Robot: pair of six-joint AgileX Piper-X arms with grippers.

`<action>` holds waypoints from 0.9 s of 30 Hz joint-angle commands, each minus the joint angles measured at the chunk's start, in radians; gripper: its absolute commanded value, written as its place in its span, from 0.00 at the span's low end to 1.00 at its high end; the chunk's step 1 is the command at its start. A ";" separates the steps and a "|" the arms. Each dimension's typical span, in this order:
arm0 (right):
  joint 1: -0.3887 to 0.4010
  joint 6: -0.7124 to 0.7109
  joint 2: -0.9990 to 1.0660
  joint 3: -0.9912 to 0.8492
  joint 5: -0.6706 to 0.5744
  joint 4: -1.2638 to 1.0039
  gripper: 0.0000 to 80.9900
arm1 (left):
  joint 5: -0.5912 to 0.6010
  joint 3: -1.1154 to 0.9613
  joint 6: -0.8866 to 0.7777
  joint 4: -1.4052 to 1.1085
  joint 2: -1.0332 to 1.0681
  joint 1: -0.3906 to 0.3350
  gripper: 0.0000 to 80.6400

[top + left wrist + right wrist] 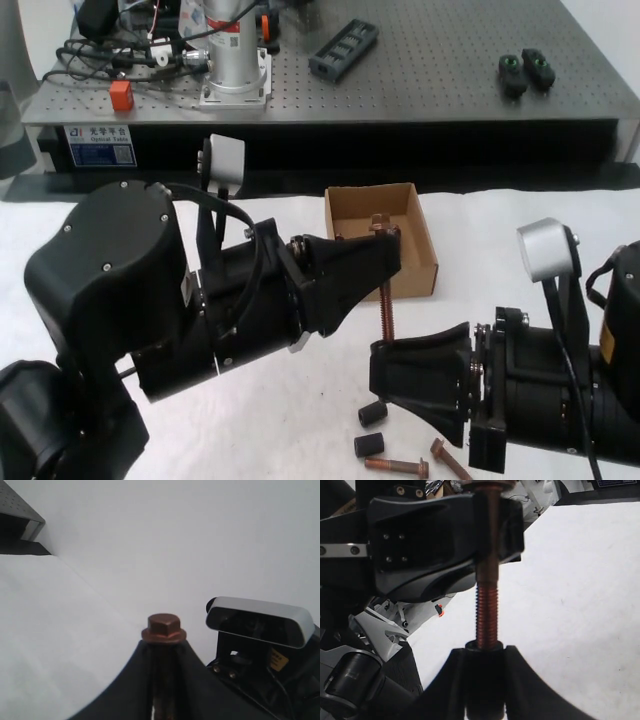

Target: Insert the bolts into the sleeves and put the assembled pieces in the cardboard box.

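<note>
A copper bolt [386, 312] hangs upright over the white cloth, its hex head [163, 627] up. My left gripper [384, 256] is shut on its upper shank, just under the head. Directly below, my right gripper [386, 352] is shut on a black sleeve [482, 646]. The bolt's threaded end [487, 612] stands in the sleeve's mouth. The left gripper [490, 527] fills the space above the thread. The cardboard box [428, 245] sits open just behind both grippers. Two loose black sleeves [372, 428] and two loose bolts [396, 465] lie on the cloth at the front.
A perforated metal bench [450, 95] runs across the back, carrying a metal post [235, 60], a black slotted holder [343, 50], two black knobs [526, 72] and cables. White cloth [520, 215] covers the work surface. The right arm's wrist camera [260, 622] sits close beside the left gripper.
</note>
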 commanded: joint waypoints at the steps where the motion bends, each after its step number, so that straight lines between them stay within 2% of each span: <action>1: -0.011 0.005 0.000 -0.006 0.031 -0.043 0.03 | 0.017 -0.001 -0.013 -0.017 -0.004 -0.002 0.01; 8: -0.011 0.019 0.000 -0.006 0.029 0.006 0.03 | -0.021 -0.001 -0.013 -0.049 -0.004 -0.002 0.01; 22: -0.011 0.016 -0.028 -0.006 0.031 -0.067 0.03 | -0.083 -0.001 -0.013 -0.043 -0.004 -0.002 0.01; 27: -0.011 0.000 -0.050 -0.006 0.094 -0.067 0.03 | -0.054 -0.001 -0.013 -0.043 -0.004 -0.002 0.01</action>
